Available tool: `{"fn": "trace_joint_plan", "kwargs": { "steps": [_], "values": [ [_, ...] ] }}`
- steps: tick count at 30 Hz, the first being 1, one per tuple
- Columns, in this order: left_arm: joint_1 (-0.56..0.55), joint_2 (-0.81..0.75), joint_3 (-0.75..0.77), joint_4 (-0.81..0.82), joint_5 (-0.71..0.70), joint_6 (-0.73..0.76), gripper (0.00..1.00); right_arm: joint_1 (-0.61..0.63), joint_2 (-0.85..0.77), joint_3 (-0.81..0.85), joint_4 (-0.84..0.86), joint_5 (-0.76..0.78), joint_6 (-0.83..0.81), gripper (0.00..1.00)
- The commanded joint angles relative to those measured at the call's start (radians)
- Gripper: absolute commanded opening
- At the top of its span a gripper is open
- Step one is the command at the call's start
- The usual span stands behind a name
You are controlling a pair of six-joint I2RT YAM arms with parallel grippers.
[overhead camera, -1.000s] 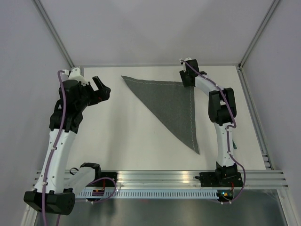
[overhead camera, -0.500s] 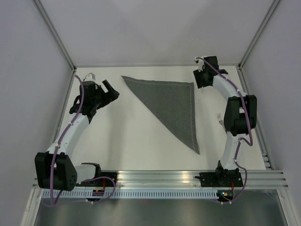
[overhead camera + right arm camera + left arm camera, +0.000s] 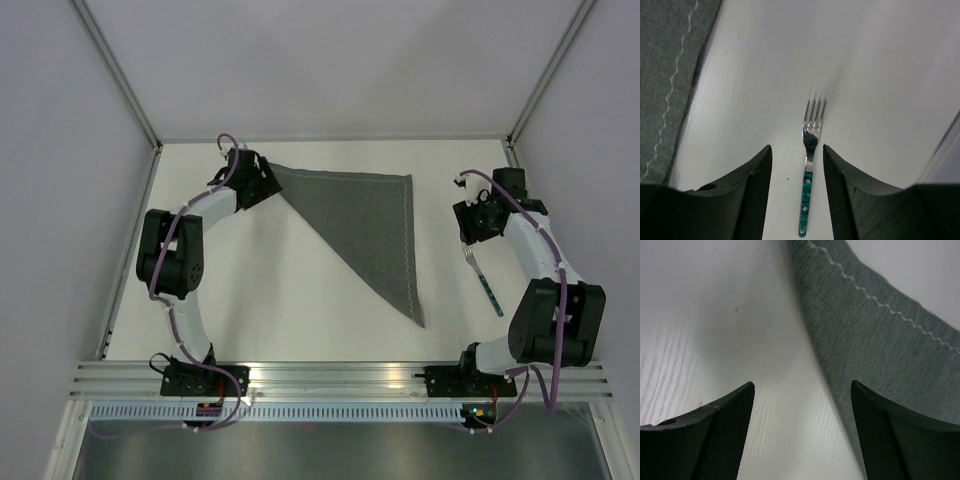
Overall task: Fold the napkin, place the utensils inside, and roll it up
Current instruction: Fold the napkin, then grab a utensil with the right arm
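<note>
Overhead, triangular grey napkin point(image 3: 370, 225), teal-handled fork point(image 3: 484, 275) by spread right hand point(image 3: 474, 232)

The left arm point(image 3: 200, 208) is bending far out from the left base point(image 3: 195, 378), the left tool point(image 3: 255, 180) holding its jaws wide apart; the right arm point(image 3: 535, 250) is arching out from the right base point(image 3: 470, 378), the right tool point(image 3: 478, 225) tilting downward, jaws parted, gripping nothing

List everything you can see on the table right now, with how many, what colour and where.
napkin: 1, dark grey with pale stitching, lying flat as a triangle, far middle of the table
fork: 1, silver with teal handle, right of the napkin, not touching it
table: 1, white
left gripper: 1, black, open, at the napkin's far left corner
right gripper: 1, black, open, above the fork
</note>
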Motion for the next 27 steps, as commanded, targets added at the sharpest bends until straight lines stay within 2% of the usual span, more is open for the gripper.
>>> {"fn": "trace_joint_plan", "kwargs": {
  "steps": [1, 5, 10, 17, 20, 27],
  "values": [
    [-0.037, 0.097, 0.188, 0.009, -0.085, -0.028, 0.81, -0.070, -0.045, -0.022, -0.065, -0.066, -0.117, 0.51],
    [-0.088, 0.219, 0.340, -0.099, -0.244, 0.005, 0.81, -0.145, -0.034, -0.016, -0.131, -0.134, -0.177, 0.51],
    [-0.108, 0.361, 0.502, -0.209, -0.326, 0.018, 0.76, -0.179, -0.016, -0.029, -0.151, -0.166, -0.217, 0.50],
    [-0.112, 0.410, 0.537, -0.251, -0.360, 0.019, 0.66, -0.196, 0.033, -0.042, -0.171, -0.180, -0.267, 0.50],
    [-0.112, 0.430, 0.570, -0.304, -0.355, 0.021, 0.56, -0.197, 0.050, -0.032, -0.182, -0.186, -0.274, 0.50],
    [-0.116, 0.476, 0.642, -0.389, -0.348, 0.022, 0.26, -0.202, 0.081, -0.016, -0.180, -0.177, -0.283, 0.49]
  ]
}}
